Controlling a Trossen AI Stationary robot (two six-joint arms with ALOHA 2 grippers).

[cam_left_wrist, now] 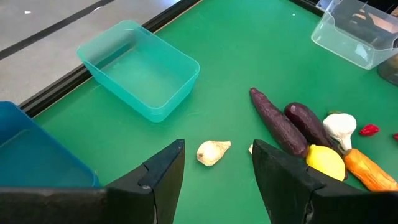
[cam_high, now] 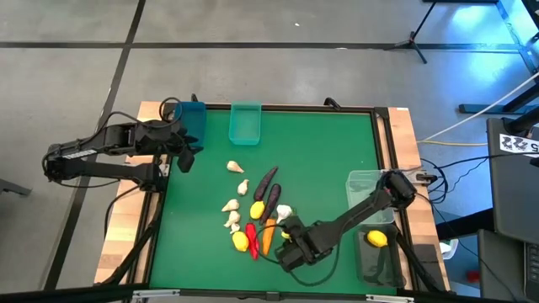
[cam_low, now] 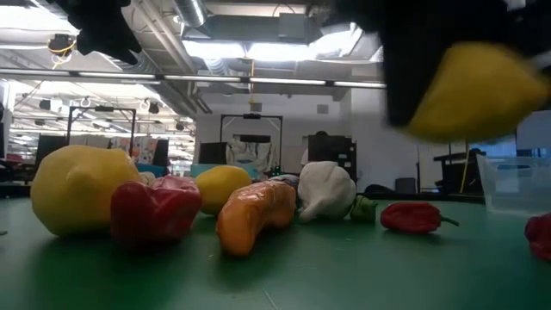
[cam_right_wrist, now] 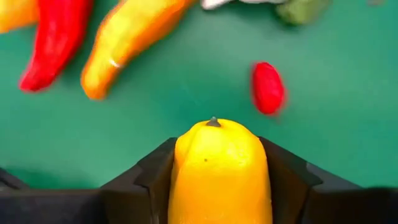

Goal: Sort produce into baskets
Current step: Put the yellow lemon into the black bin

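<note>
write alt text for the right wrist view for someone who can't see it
The right gripper is shut on a smooth yellow toy lemon, held between its two dark fingers above the green table mat. Beyond it lie a long red chili pepper, an orange carrot and a small red pepper.

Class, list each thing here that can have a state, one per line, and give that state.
Right pincer: shut on a lemon, above the mat.
Left pincer: open, empty, near the blue bin.
Blue bin: upright, looks empty.
Teal bin: upright, empty.
Clear bin: upright; contents hard to tell.
Carrot: lying on the mat.
</note>
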